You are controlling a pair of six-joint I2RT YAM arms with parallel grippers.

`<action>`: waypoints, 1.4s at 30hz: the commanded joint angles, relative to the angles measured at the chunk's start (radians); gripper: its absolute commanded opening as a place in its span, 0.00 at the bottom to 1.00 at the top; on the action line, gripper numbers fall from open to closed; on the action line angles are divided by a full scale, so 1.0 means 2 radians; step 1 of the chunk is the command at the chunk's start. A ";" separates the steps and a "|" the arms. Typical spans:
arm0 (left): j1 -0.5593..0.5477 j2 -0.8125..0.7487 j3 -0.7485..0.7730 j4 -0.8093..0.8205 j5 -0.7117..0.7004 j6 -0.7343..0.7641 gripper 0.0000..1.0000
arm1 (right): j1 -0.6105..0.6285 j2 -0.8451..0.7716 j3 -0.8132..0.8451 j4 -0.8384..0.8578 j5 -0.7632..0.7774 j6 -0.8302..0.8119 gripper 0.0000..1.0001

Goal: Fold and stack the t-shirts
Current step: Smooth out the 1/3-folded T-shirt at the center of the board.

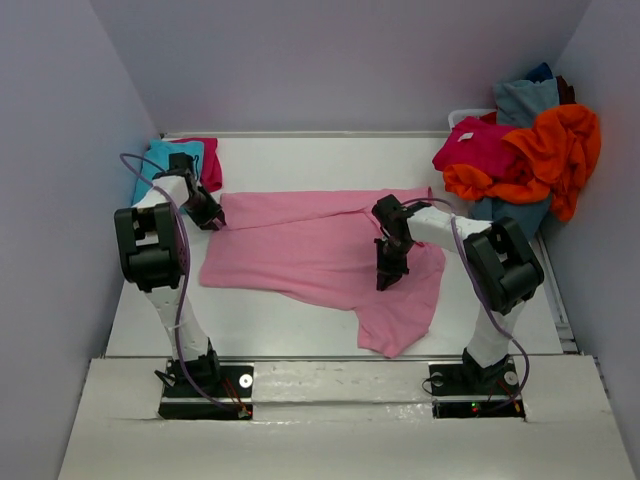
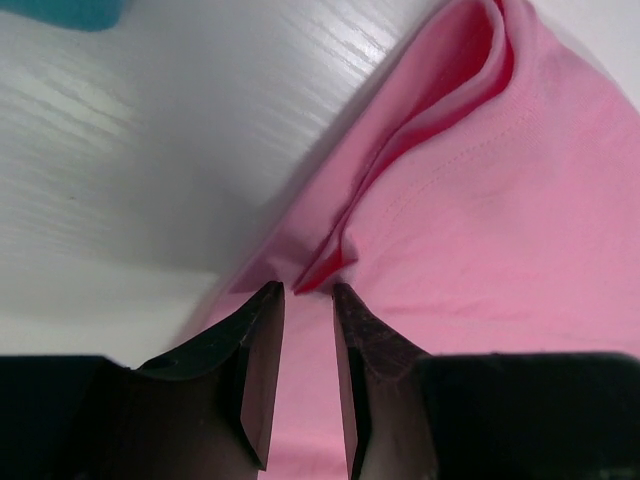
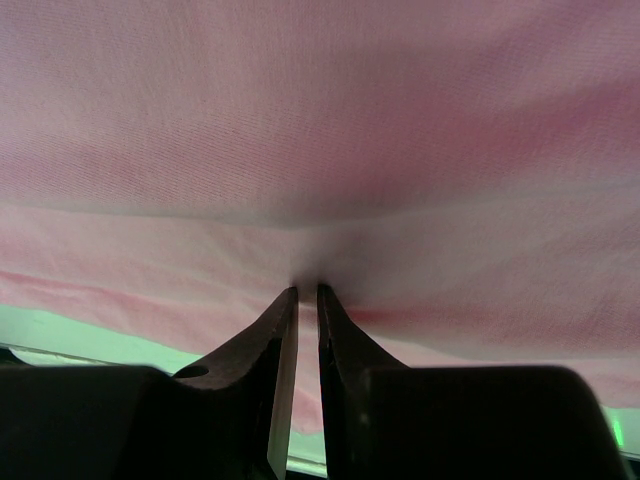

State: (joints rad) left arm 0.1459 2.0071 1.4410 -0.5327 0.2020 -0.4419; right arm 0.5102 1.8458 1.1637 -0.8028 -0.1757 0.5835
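Soft, even light falls from above on the white table (image 1: 300,330), shadows faint. Left wrist view shows glare streaks there. Right wrist view blurs the light pink cloth t-shirt (image 3: 320,150).

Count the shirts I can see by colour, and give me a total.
Light pink shirt: 1
Turquoise shirt: 1
Magenta shirts: 2
Orange shirt: 1
Grey-blue shirt: at least 1
Total: at least 6; more may be hidden.

A robot lab cell: bare lilac walls (image 1: 330,60) enclosing a white table (image 1: 290,322) with two bolted robot arms (image 1: 150,245).
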 commanded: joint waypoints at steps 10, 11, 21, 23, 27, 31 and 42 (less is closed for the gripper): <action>0.001 -0.056 -0.024 0.002 0.019 0.002 0.38 | 0.003 0.030 -0.019 0.006 0.019 -0.002 0.20; 0.001 -0.056 -0.025 0.002 0.020 0.002 0.38 | 0.003 0.030 -0.019 0.006 0.019 -0.002 0.20; 0.001 -0.049 -0.042 0.013 0.017 0.003 0.45 | 0.003 0.024 -0.025 0.008 0.017 -0.001 0.20; 0.001 -0.047 -0.044 0.014 0.016 0.004 0.45 | 0.003 0.025 -0.025 0.009 0.017 -0.001 0.20; 0.001 -0.042 -0.043 0.016 0.016 0.004 0.45 | 0.003 0.024 -0.024 0.009 0.016 -0.001 0.19; 0.001 -0.037 -0.039 0.019 0.016 0.005 0.45 | 0.003 0.024 -0.026 0.009 0.016 -0.001 0.19; 0.001 -0.017 -0.033 0.022 0.022 0.005 0.42 | 0.003 0.022 -0.029 0.013 0.013 0.000 0.20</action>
State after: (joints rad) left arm 0.1459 1.9705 1.3624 -0.4900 0.2363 -0.4423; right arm 0.5098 1.8458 1.1629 -0.8017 -0.1772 0.5838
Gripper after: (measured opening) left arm 0.425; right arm 0.196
